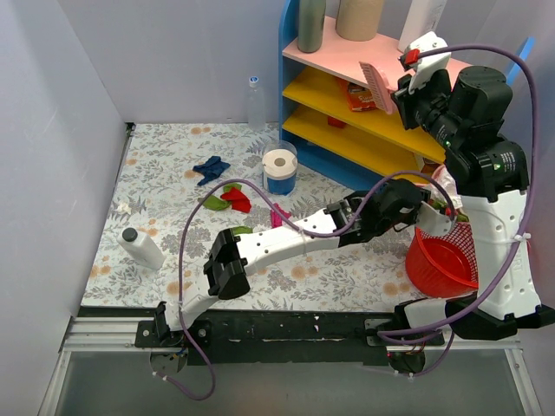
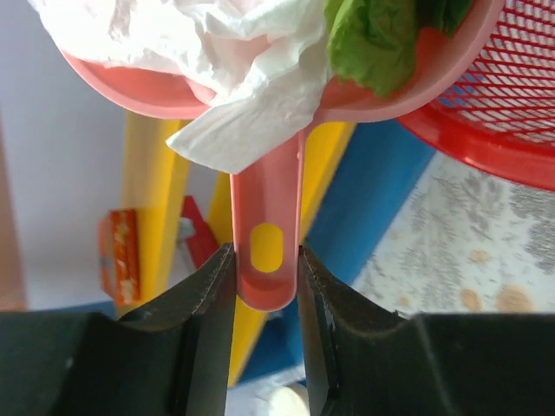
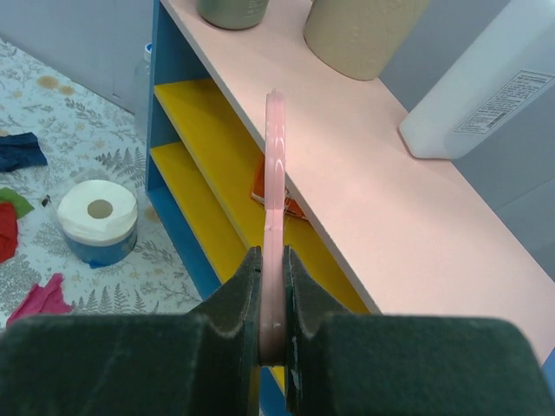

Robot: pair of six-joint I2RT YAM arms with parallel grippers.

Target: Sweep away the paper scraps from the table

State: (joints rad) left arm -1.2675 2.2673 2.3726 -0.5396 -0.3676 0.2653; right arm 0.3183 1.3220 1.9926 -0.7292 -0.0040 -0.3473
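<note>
My left gripper (image 1: 422, 201) (image 2: 265, 260) is shut on the handle of a pink dustpan (image 2: 265, 199) and holds it tilted over the rim of a red basket (image 1: 438, 260) (image 2: 512, 113). The pan holds a whitish paper scrap (image 2: 225, 52) and a green scrap (image 2: 373, 43). My right gripper (image 1: 401, 89) (image 3: 271, 269) is raised beside the shelf and shut on a pink brush (image 1: 377, 84) (image 3: 275, 165). On the table (image 1: 165, 156) lie a dark blue scrap (image 1: 211, 169), a red scrap (image 1: 236, 199), green scraps (image 1: 214, 203) and a magenta scrap (image 1: 279, 214).
A white paper roll in a blue cup (image 1: 279, 169) stands mid-table. A white bottle (image 1: 143, 247) stands at the left front. A clear bottle (image 1: 256, 102) stands at the back. The blue shelf (image 1: 347, 104) with pink and yellow boards fills the back right.
</note>
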